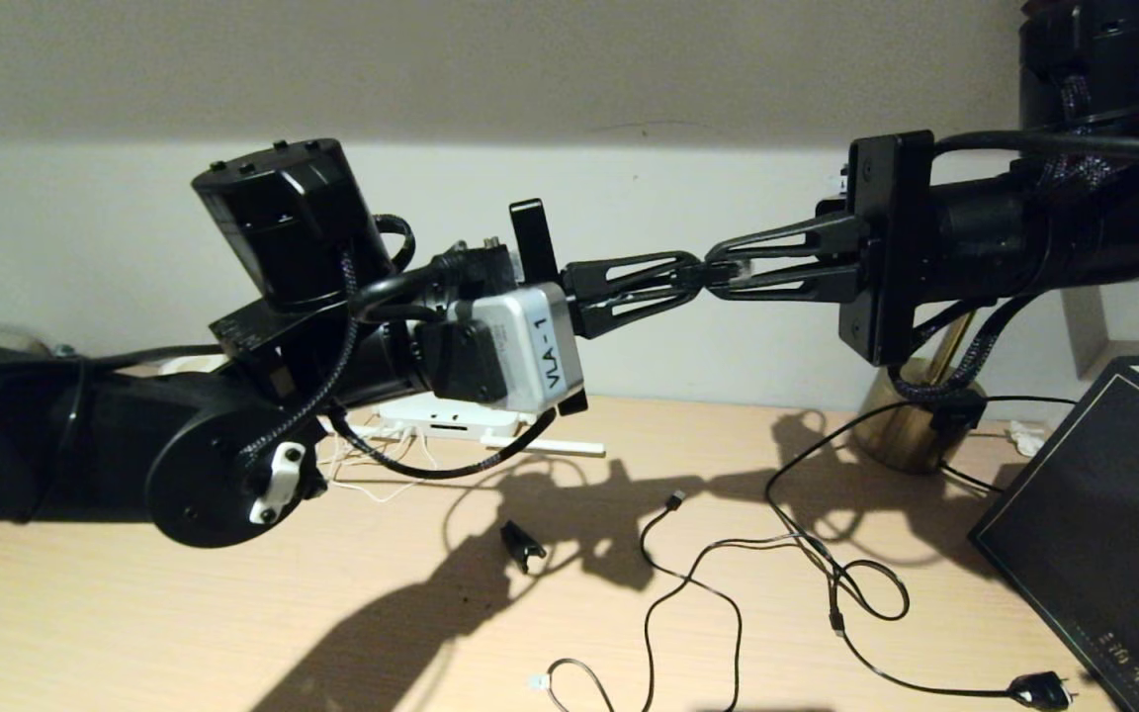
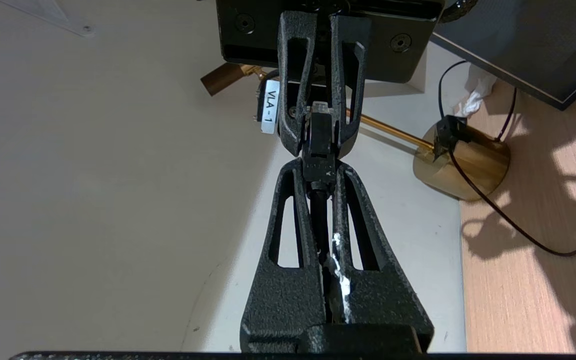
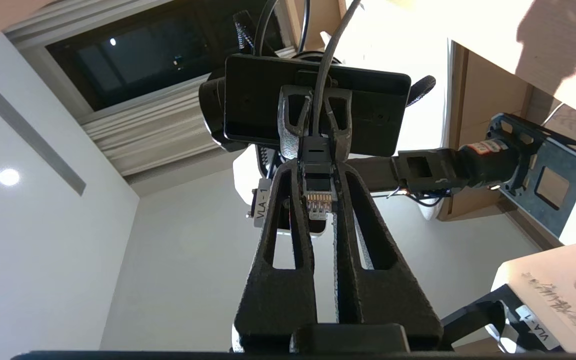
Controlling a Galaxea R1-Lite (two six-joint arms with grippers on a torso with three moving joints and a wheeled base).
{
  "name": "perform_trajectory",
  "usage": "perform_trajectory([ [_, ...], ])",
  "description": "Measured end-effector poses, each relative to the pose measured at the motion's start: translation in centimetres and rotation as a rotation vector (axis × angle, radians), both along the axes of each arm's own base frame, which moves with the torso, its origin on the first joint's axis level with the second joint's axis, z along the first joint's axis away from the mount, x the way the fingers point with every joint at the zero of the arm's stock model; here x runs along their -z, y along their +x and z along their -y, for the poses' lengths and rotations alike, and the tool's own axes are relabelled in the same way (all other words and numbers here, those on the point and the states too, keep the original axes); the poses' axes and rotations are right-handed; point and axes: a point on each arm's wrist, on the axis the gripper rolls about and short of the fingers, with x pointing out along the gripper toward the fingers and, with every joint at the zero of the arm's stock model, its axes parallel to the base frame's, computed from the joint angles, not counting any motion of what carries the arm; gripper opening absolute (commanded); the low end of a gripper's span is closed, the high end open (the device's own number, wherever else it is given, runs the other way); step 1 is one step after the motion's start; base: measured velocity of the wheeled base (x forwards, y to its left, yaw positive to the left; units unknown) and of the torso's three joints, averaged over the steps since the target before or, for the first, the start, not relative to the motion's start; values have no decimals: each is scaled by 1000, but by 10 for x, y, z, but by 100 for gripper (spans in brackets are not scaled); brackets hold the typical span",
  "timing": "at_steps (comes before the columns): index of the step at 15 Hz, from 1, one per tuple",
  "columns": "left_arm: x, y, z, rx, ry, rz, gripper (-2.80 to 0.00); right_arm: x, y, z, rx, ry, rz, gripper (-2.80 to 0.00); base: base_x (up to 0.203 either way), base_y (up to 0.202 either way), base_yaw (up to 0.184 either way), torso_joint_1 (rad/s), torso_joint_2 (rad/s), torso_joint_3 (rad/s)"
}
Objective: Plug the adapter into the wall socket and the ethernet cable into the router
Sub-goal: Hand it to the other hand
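Observation:
Both grippers meet tip to tip in mid-air above the table. My left gripper (image 1: 690, 280) is shut on the ethernet cable (image 2: 318, 215), just behind its black boot, and the cable runs back between the fingers. My right gripper (image 1: 720, 269) is shut on the boot; between its fingers sits the clear connector tip (image 3: 317, 201), whose gold pins face the right wrist camera. The router (image 1: 446, 417) lies flat at the back of the table, mostly behind the left arm, with one antenna (image 1: 562, 447) showing. The adapter is the black plug at the front right of the table. A grey panel (image 1: 1084, 331) on the wall is partly hidden by the right arm; I cannot tell whether it is the wall socket.
A brass lamp base (image 1: 911, 435) stands at the back right. A dark flat box (image 1: 1094, 534) lies at the right edge. Thin black cords (image 1: 797, 554) loop over the table, ending in a black plug (image 1: 1039, 689). A small black clip (image 1: 522, 545) lies mid-table.

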Motion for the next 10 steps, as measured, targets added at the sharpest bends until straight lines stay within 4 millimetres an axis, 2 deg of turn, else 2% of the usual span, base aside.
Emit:
perform_trajectory([
  [5,0,0,0,-1,-1,1,-280,0,0,0,-2,-1,2,-280,0,0,0,0,0,0],
  [6,0,1,0,-1,0,0,-280,0,0,0,-1,-2,5,0,0,0,0,0,0,0],
  [10,1,-2,1,4,-1,-3,-280,0,-1,0,6,-5,5,0,0,0,0,0,0,0],
])
